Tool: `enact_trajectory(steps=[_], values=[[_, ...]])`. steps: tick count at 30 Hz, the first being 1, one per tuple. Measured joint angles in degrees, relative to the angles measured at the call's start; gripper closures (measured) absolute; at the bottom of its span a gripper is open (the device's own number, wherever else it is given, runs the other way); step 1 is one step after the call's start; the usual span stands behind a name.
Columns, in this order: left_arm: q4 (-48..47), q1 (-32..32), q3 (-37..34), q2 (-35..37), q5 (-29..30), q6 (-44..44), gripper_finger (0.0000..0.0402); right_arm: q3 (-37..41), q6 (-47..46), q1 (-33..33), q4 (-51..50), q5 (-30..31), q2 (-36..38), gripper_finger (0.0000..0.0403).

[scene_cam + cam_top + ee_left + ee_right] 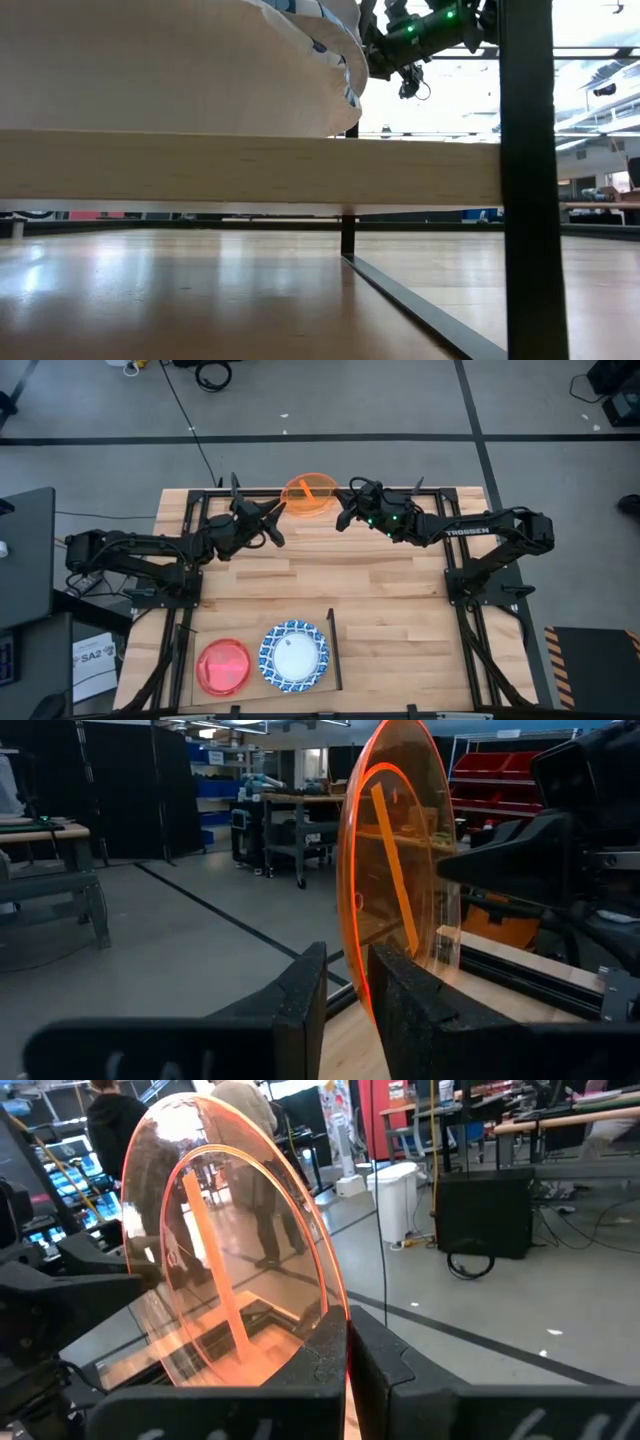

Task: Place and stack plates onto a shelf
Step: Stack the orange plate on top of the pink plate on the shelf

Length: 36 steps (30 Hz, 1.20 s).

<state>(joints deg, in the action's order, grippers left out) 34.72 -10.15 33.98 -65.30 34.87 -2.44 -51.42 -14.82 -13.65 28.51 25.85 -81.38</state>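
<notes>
The translucent orange plate (308, 495) is over the table's far edge, between the two grippers, and stands on edge in both wrist views (395, 870) (230, 1250). My right gripper (345, 512) (348, 1355) is shut on its rim. My left gripper (281, 523) (347, 1005) is open at the plate's opposite side, with a finger on either side of the rim; whether it touches I cannot tell. The red plate (224, 666) and a blue-and-white plate (294, 656) lie flat side by side on the pale shelf (330, 622) at the near edge. My right gripper pinches the orange plate's rim (335, 1312) between its two fingers, coming level from the table's right. The plate is lifted clear of the table and rises on edge beyond the fingertips (320, 1355).
A black frame (430, 495) runs along the table's far and side edges. In the low view the shelf's edge (250, 168) and a black post (525, 180) fill the near field, with the blue-and-white plate's underside (330, 45) above. Bare butcher-block (330, 575) spans the table's middle. People stand in the room beyond.
</notes>
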Motion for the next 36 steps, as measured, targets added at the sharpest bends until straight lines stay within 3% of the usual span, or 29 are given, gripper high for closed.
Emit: enact_trajectory(steps=[13,30,36], values=[[0.04,-0.06,0.00,0.00,0.33,0.04,0.0394,0.00,-0.03,0.00,0.00,-0.40,0.00,0.0387],[0.08,-0.04,0.00,0.04,0.33,0.04,0.0394,0.00,-0.56,-0.06,-0.17,-2.76,0.00,0.0376],[0.04,0.00,0.00,0.04,-0.22,0.04,0.0393,0.00,-0.64,0.00,-0.04,-3.48,0.00,0.0339]])
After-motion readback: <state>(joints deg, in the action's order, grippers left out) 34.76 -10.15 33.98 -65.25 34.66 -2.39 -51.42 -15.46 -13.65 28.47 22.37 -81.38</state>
